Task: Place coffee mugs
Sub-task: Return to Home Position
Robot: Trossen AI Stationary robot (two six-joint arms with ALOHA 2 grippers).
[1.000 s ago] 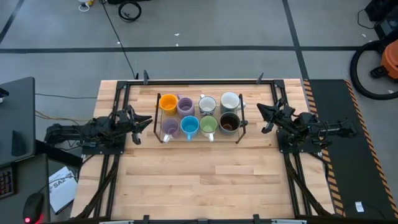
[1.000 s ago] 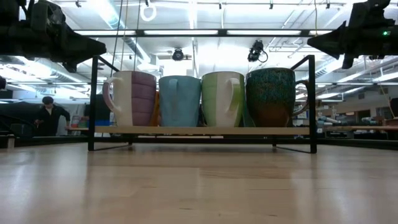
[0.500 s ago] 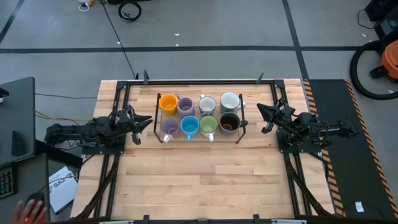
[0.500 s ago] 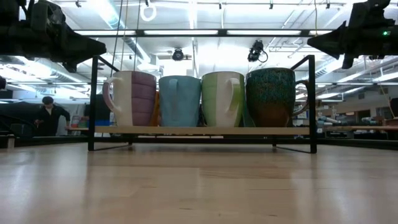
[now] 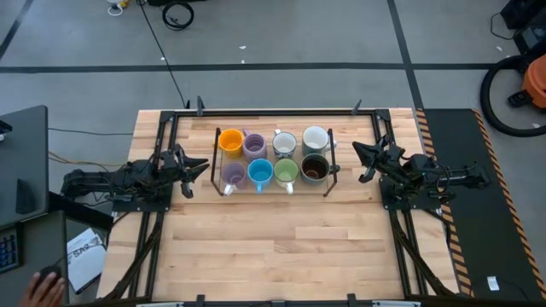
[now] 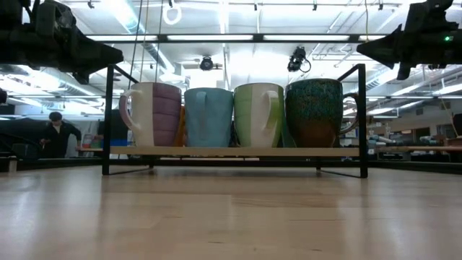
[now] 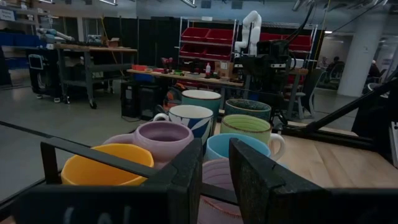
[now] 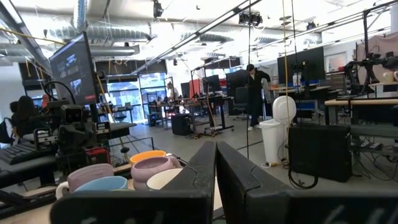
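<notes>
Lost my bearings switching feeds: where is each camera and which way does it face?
High: overhead, looking down on table; left arm, right arm show.
Low: table level, facing the rack; left tool, right tool at top corners.
Left wrist: behind left tool, facing mugs.
Right wrist: behind right tool, facing them oppositely.
All share the mugs.

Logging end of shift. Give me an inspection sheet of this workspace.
Surface: light wooden table top, no spills seen.
Job's things: all on the black-framed wooden shelf, two rows; back: orange mug, lavender mug, white patterned mug, pale grey-white mug; front: second lavender mug, blue mug, green mug, dark brown mug.
Clutter: nothing seen.
Grippers: left claw left of the shelf, slightly open, empty; right claw right of it, shut, empty.
Cables: black cable on the grey floor beyond the table.
Surroundings: person's hand by the dark desk.
</notes>
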